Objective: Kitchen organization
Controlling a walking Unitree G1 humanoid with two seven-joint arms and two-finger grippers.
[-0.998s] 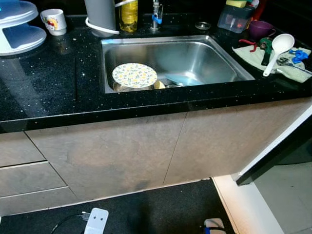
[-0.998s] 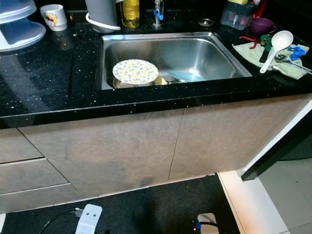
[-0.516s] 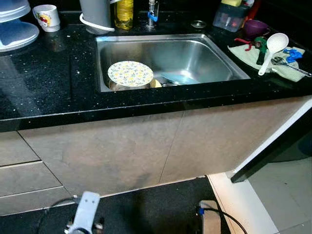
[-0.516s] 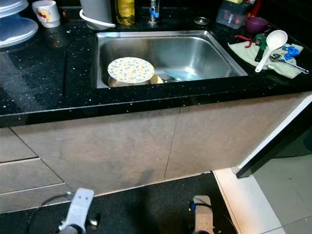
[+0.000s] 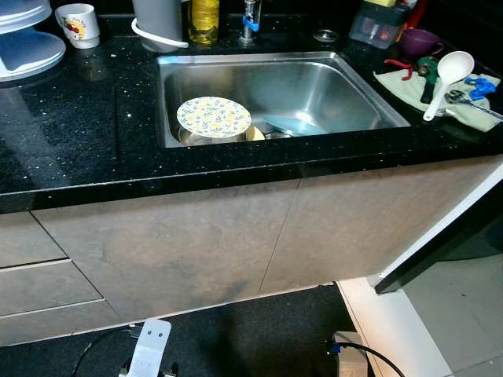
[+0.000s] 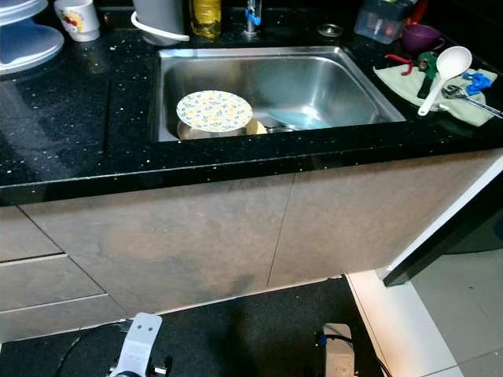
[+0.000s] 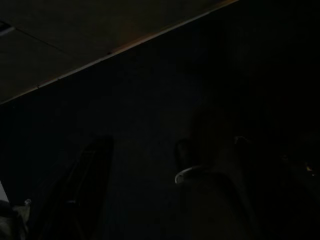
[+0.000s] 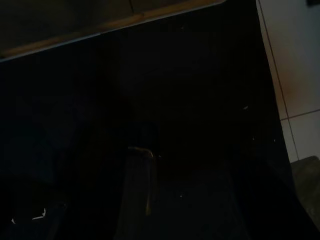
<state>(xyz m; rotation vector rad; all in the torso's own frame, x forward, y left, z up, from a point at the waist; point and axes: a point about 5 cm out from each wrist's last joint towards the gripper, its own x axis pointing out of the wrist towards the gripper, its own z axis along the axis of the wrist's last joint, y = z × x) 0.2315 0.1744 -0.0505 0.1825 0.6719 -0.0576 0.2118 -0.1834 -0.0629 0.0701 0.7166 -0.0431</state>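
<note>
Black speckled countertop (image 5: pixel 71 133), running across the upper half of the frame; beige cabinet fronts (image 5: pixel 181 243) beneath it, with drawer lines at lower left; dark floor mat (image 5: pixel 259 338) along the bottom edge, pale tiled floor (image 5: pixel 456 314) at lower right.
Stainless sink (image 5: pixel 314 86), set into the counter at upper centre; inside it a round floral plate (image 5: pixel 214 117) resting on a metal pot at the basin's left front, a pale blue dish (image 5: pixel 292 126) just beside it to the right.
White tiered rack (image 5: pixel 27 43), upper left corner; grey container with white rim (image 5: pixel 159 23) behind the sink; yellow bottle (image 5: pixel 203 20) just beside it; tap (image 5: pixel 250 20) at top centre.
Green cloth (image 5: pixel 440 98) at upper right, bearing a white ladle (image 5: pixel 448 78) and small utensils; purple bowl (image 5: pixel 420 41) and clear box (image 5: pixel 380 27) behind it.
White mug (image 5: pixel 78 23) with a printed figure, upper left, near the rack.
Left gripper (image 7: pixel 140 165): hanging low over the mat, wrist view very dark; fingers apart, nothing between them.
Right gripper (image 8: pixel 90 170): hanging low, wrist view very dark; cannot tell whether its fingers are spread or together.
</note>
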